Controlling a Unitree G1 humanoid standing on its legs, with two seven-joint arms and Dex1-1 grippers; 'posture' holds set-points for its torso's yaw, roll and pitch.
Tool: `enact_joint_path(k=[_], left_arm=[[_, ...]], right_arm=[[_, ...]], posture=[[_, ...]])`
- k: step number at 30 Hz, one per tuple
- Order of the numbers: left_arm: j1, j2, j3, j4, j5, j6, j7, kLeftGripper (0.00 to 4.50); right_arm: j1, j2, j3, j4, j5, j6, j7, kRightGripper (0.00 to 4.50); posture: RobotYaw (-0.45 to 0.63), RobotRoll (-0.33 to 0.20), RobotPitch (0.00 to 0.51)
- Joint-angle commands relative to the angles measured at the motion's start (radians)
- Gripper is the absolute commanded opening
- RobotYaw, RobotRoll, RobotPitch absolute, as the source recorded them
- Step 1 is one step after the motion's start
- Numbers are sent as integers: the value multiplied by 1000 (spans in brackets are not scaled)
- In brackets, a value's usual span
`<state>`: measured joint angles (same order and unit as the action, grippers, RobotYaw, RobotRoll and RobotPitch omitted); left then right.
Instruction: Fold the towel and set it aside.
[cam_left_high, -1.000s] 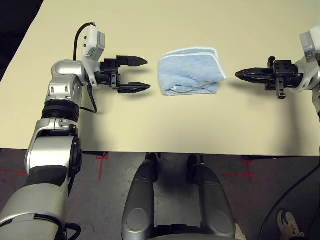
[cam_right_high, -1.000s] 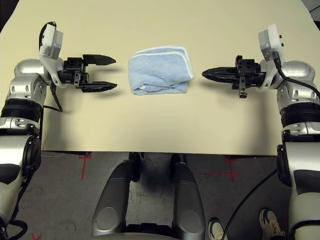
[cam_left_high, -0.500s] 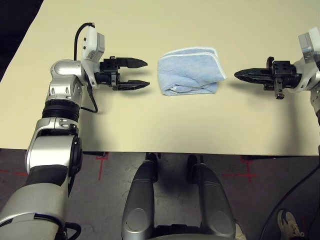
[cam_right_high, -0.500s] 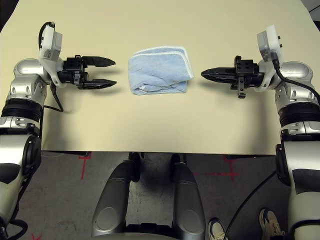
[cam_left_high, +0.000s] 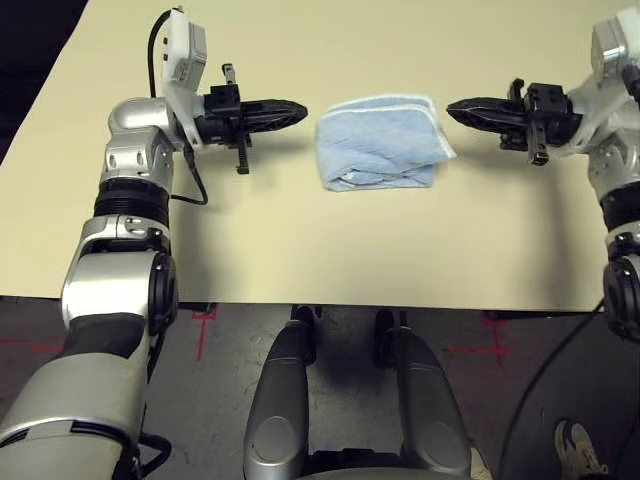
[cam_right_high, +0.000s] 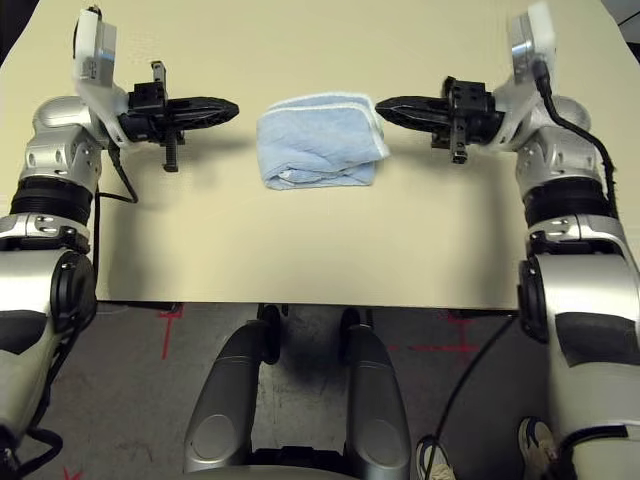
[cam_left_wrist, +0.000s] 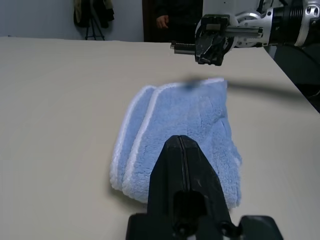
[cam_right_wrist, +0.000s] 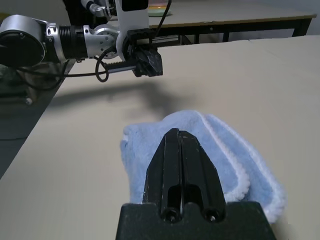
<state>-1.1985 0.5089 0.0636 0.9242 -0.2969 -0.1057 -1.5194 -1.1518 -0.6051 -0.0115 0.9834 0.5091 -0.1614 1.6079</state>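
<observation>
Pale tabletop (cam_left_high: 260, 245) is stretching ahead, its near edge running below the folded towel (cam_left_high: 380, 148), which is lying at twelve o'clock. Left gripper (cam_left_high: 306, 112) is pointing in from nine o'clock, right gripper (cam_left_high: 450, 108) from three, both pairs of fingers closing on nothing; squaring calls for low, even nudges.

You're looking at 1 towel (cam_left_high: 380, 145) of fluffy, matt cloth with a rougher, nubbly border; your 2 forearms (cam_left_high: 112, 290) (cam_right_high: 585, 290) look like smooth, softly glossy metal, and the tabletop (cam_left_high: 330, 250) is smooth and matt.
</observation>
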Motion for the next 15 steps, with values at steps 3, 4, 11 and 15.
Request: enact_joint_path(k=[3, 4, 11, 15], left_arm=[[-1, -103, -52, 31, 57, -32, 38, 10], [0, -117, -54, 37, 62, -36, 45, 10], [-1, -196, -65, 81, 85, -69, 81, 10], [-6, -216, -75, 111, 104, -100, 76, 10]], right_arm=[[0, 89, -24, 113, -88, -27, -46, 0], [5, 97, -30, 124, -100, -33, -47, 0], [48, 121, -61, 152, -158, -59, -69, 0], [58, 120, -70, 152, -174, -66, -68, 0]], posture=[[115, 0, 341], [116, 0, 342], [111, 0, 346], [104, 0, 348]])
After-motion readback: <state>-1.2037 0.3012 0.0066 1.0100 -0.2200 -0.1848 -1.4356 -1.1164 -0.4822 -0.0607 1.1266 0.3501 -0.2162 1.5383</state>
